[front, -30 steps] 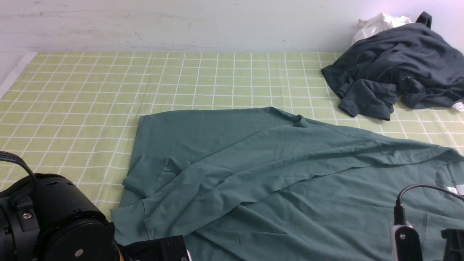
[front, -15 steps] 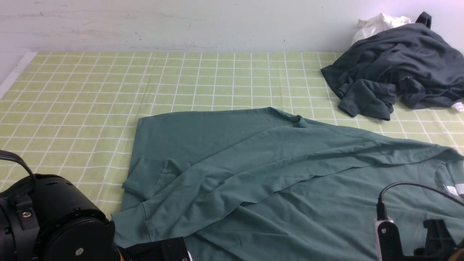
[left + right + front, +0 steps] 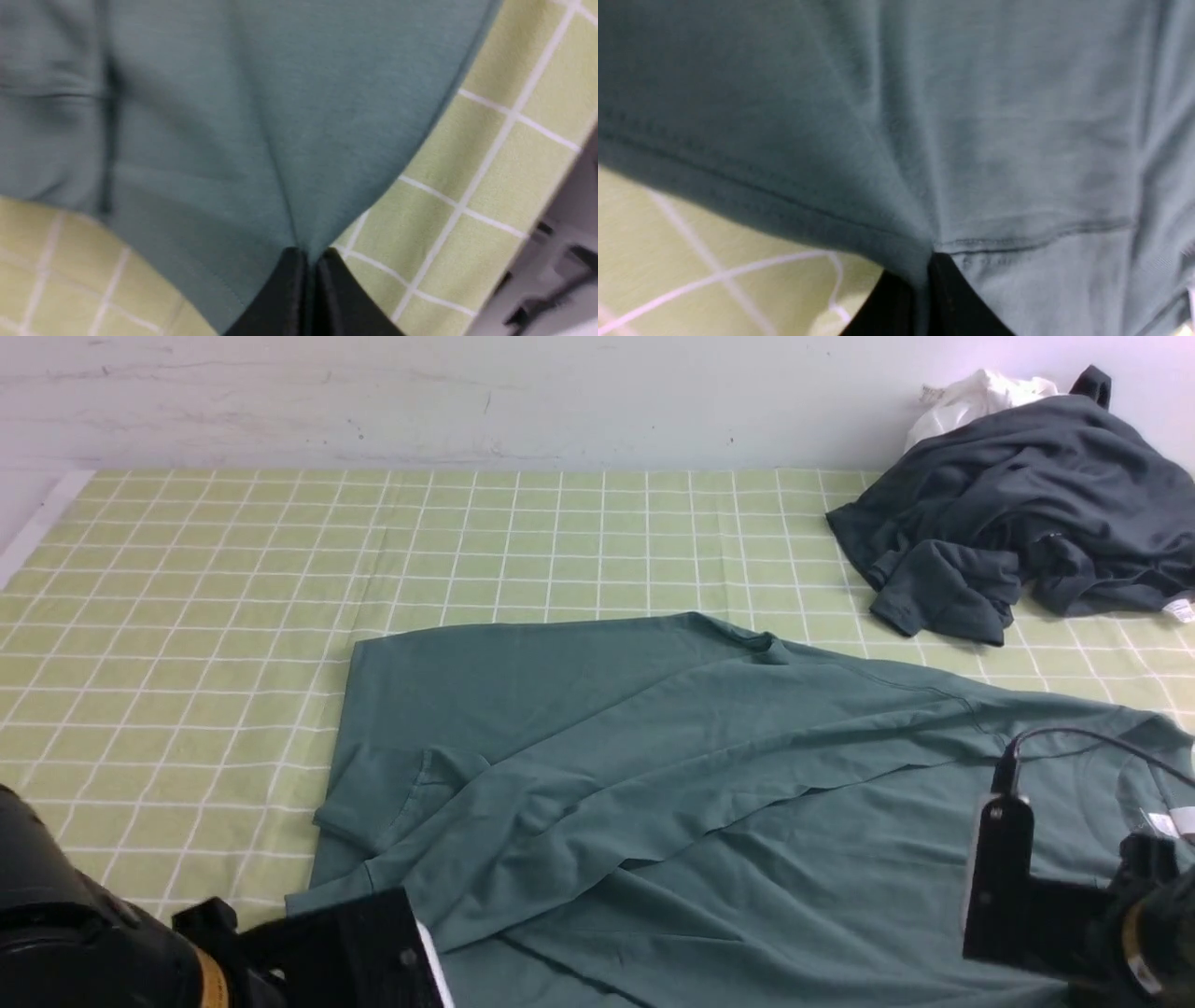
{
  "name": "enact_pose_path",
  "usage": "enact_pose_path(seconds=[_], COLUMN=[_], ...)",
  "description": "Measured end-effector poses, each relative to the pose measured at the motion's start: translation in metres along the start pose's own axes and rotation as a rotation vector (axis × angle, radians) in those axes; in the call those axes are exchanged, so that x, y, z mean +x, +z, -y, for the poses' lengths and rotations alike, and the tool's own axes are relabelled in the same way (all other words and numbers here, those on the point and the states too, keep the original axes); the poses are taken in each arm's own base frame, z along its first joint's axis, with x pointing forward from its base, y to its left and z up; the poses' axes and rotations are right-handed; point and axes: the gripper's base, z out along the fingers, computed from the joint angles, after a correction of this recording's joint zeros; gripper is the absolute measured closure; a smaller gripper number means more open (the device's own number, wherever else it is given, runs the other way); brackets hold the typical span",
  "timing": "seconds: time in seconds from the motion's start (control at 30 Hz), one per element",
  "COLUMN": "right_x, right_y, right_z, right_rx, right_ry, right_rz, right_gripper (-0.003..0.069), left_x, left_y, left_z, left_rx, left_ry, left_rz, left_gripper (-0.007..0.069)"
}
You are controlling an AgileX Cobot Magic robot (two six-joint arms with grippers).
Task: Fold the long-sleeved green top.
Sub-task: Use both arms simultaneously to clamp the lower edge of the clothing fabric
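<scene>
The green long-sleeved top lies spread over the checked tablecloth, from the middle to the right. One sleeve is folded across its body, and the neck label shows at the far right. In the left wrist view my left gripper is shut on a corner of the green fabric, which pulls taut from the jaws. In the right wrist view my right gripper is shut on a stitched edge of the top. The front view shows only the arms' black wrists, low at the left and right; the fingertips are hidden there.
A dark charcoal garment is heaped at the back right with a white cloth behind it, against the wall. The green checked tablecloth covers the table. The table's near edge shows beside the left gripper.
My right gripper has closed on the top's edge, and its wrist has risen in the front view. The left wrist has shifted left and up, still holding its corner.
</scene>
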Motion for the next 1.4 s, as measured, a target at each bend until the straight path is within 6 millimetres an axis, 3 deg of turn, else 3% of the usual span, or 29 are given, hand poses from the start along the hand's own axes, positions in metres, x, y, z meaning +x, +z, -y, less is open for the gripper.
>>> enact_pose_path(seconds=[0.27,0.37,0.53,0.73,0.87,1.1,1.23,1.4], right_x=[-0.02,-0.025,-0.024,-0.026,-0.025,-0.02,-0.01,0.001], right_y=[-0.041,-0.048,-0.048,-0.048,-0.047,-0.038,-0.015,0.005], right_z=[0.044,0.051,0.05,0.048,0.04,0.025,0.003,-0.018], right_rx=[0.105,0.115,0.102,0.084,-0.011,-0.104,-0.141,-0.17], right_ry=[0.095,0.122,0.127,0.146,0.22,0.258,0.266,0.307], right_rz=[0.063,0.104,0.105,0.125,0.105,0.069,0.037,0.018], right_gripper=[0.0651,0.0651,0.0651,0.0651,0.0651,0.0651,0.0651,0.0651], left_x=[-0.009,-0.013,-0.016,-0.022,-0.019,-0.017,-0.013,-0.005], left_y=[-0.033,-0.032,-0.02,-0.001,0.036,0.07,0.083,0.093], left_z=[-0.042,-0.054,-0.055,-0.04,-0.007,0.022,0.023,0.02], left_rx=[-0.179,-0.158,-0.082,0.111,0.295,0.297,0.271,0.209], left_ry=[-0.274,-0.325,-0.309,-0.323,-0.159,0.042,0.081,0.069], left_rz=[0.112,0.102,0.034,0.016,-0.071,-0.149,-0.204,-0.249], left_gripper=[0.0607,0.0607,0.0607,0.0606,0.0601,0.0468,0.0349,0.0321])
